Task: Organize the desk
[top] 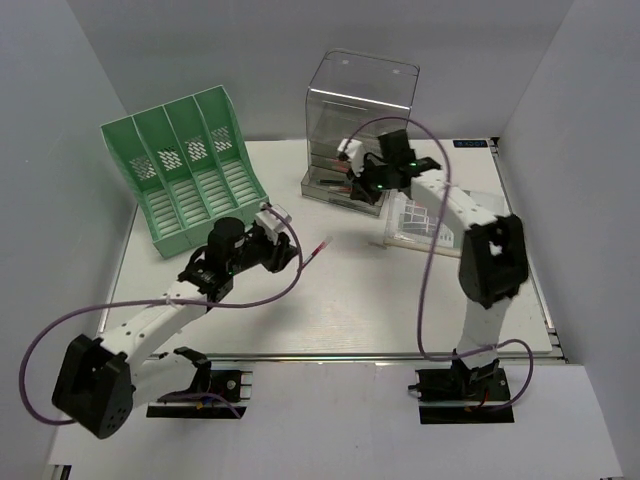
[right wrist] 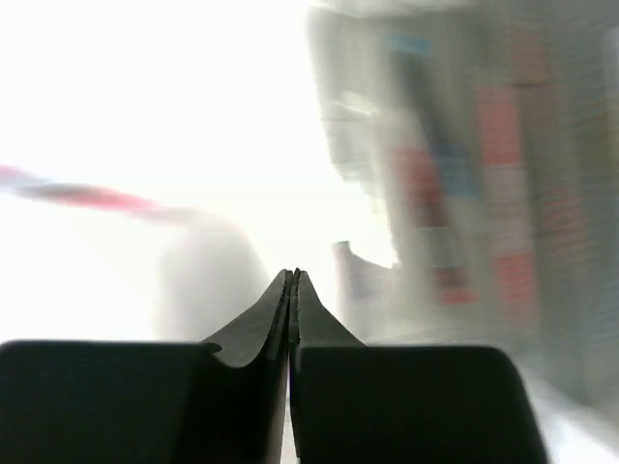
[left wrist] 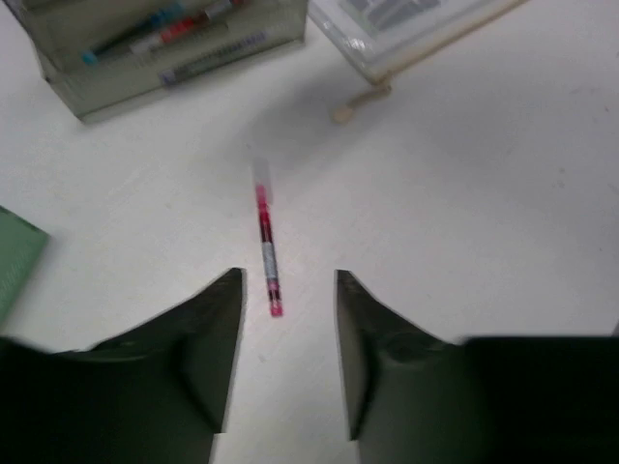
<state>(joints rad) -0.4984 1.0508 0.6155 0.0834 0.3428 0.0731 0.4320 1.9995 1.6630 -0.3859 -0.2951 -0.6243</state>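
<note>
Since the red pen runs toward 12 o'clock from between the open left fingers, advance before closing; the right fingers are closed, empty.

My surface is a plain white top with a silver rail along the near edge. Back left there's a green file rack with four slots, sitting at an angle. Back middle is a clear plastic drawer box, and a low tray right at its foot has a few pens in it. Just right of that lies a flat pale thing with printed paper, can't tell exactly what. A red pen lies alone out in the open middle, well apart from the rest.
</note>
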